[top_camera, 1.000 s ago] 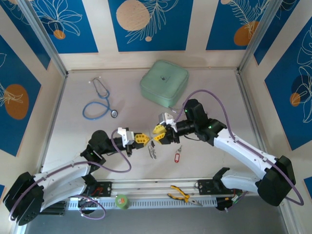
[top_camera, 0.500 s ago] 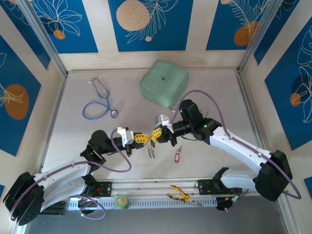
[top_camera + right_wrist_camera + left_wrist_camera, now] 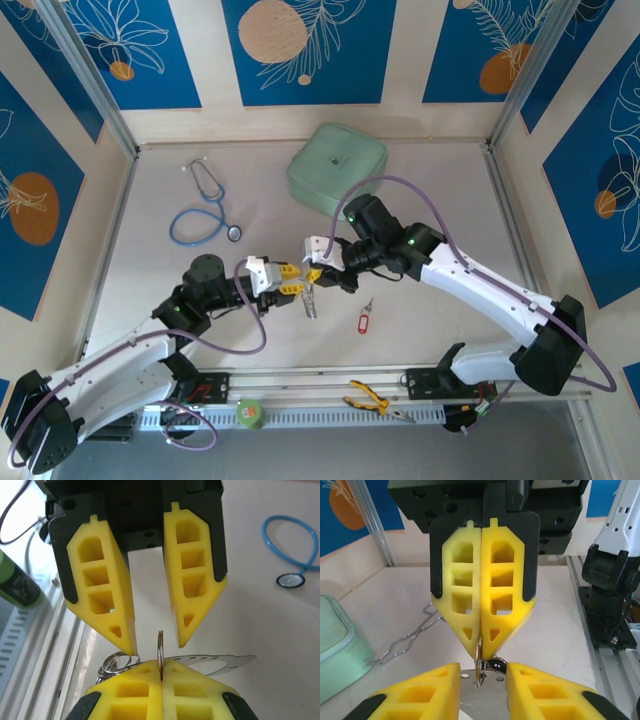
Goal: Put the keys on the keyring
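Pale desk (image 3: pixel 450 200) carries: blue stethoscope (image 3: pixel 205 210) at far left, green zipped case (image 3: pixel 338 170) at back centre, red-tagged key (image 3: pixel 364 322) near front edge

Left arm (image 3: pixel 130 350) and right arm (image 3: pixel 480 290) bend inward, grippers nose to nose. Left gripper (image 3: pixel 155 646): fingers parted. Right gripper (image 3: pixel 481 652): fingers pressed flat together.

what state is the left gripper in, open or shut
Open: left gripper fingers stand apart around the thin metal ring, not touching it.
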